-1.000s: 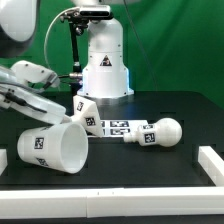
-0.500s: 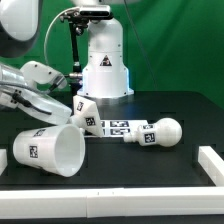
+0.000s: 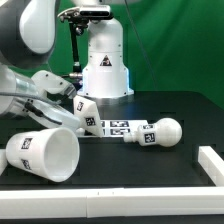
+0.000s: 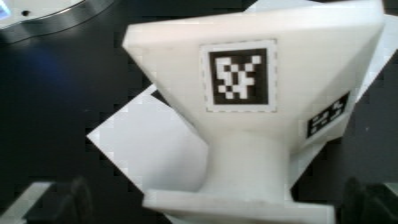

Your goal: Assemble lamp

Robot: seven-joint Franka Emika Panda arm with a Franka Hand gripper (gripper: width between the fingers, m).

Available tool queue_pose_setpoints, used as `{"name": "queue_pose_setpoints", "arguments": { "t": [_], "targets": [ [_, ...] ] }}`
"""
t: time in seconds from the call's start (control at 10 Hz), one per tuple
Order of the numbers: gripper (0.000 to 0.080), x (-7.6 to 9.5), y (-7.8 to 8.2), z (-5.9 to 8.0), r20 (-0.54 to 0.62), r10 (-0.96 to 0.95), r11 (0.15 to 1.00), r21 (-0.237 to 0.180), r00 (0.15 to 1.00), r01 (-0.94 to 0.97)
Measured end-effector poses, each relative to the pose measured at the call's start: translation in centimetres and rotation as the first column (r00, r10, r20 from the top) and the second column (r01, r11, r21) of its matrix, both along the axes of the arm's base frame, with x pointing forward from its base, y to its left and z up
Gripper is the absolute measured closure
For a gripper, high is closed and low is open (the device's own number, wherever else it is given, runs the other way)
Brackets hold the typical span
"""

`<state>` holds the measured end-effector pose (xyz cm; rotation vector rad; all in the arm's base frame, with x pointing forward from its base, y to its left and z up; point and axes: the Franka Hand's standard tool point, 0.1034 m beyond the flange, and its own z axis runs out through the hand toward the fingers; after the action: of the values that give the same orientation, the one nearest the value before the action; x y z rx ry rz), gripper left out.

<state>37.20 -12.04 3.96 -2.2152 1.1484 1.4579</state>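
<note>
Shade (image 3: 45,152) has slid farther toward the exterior view's left.

Exterior view: bright, even light from above; low resolution, slightly grainy. White pedestal (image 3: 104,60) bright, with its grey shading still visible. Black table (image 3: 150,165) matte, with soft, short shadows under the shade (image 3: 45,153) and bulb (image 3: 168,131). Arm (image 3: 35,40) at the exterior view's left softly blurred. Wrist view: white part (image 4: 231,130) overexposed, its 1 facing tag (image 4: 240,78) slightly soft; gripper fingers (image 4: 54,203) dark, out of focus.
</note>
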Motion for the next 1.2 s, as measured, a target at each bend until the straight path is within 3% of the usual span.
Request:
{"name": "queue_pose_setpoints", "arguments": {
  "t": [0.6,0.7,0.8,0.9,1.2],
  "targets": [
    [0.0113,-0.67,0.34,-1.01,-0.005,0.006,1.0,-0.009,1.0,-0.006],
    [0.0259,-0.73,0.45,-0.78,-0.01,0.007,1.0,0.0,1.0,-0.007],
    [0.0259,-0.74,0.53,-0.57,-0.014,0.008,1.0,0.007,1.0,-0.008],
    [0.0331,-0.73,0.54,-0.54,-0.015,0.009,1.0,0.008,1.0,-0.008],
    [0.0345,-0.63,0.59,-0.23,-0.017,0.013,1.0,0.017,1.0,-0.012]
  ]
}}
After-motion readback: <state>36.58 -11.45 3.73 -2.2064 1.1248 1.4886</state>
